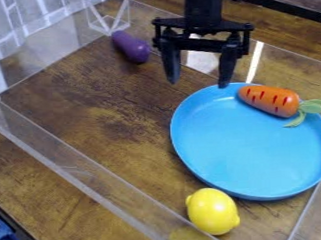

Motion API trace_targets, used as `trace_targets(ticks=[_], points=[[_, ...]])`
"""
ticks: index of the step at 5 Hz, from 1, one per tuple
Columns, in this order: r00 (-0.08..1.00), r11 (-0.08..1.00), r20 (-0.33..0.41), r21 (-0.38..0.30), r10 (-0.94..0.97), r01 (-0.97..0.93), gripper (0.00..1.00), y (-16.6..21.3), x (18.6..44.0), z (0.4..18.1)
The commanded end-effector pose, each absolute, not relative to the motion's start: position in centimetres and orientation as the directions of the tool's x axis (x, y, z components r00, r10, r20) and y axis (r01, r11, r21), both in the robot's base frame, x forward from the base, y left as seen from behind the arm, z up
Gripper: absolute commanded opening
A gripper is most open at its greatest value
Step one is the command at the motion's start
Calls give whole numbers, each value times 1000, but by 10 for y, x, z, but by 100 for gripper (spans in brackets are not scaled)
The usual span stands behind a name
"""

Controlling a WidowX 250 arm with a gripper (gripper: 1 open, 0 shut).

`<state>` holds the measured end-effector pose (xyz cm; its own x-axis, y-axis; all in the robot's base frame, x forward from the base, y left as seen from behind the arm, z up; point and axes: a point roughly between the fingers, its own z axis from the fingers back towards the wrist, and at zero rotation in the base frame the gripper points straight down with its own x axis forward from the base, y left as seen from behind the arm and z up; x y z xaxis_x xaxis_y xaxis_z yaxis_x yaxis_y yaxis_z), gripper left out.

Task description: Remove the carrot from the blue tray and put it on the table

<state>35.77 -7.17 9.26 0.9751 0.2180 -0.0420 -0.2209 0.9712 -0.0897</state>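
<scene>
The carrot (274, 100), orange with dark grooves and a green top, lies on the far right part of the blue tray (238, 154). The tray is a wide round blue plate resting on the dark wood-grain table (96, 105). My black gripper (200, 64) hangs pointing down just beyond the tray's far rim, to the left of the carrot and apart from it. Its two fingers (170, 64) stand wide apart and open, with nothing between them.
A purple eggplant (130, 46) lies on the table at the back, left of the gripper. A yellow lemon (213, 211) sits near the front edge, beside the tray's rim. Clear acrylic walls (58, 156) run along the table's edges.
</scene>
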Motion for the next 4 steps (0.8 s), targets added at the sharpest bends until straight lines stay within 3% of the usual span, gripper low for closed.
trace_targets(ticks=[1, 4], points=[[950, 944, 41, -136, 309, -301, 100, -86, 375, 109], [830, 820, 65, -214, 554, -531, 100, -103, 402, 94]])
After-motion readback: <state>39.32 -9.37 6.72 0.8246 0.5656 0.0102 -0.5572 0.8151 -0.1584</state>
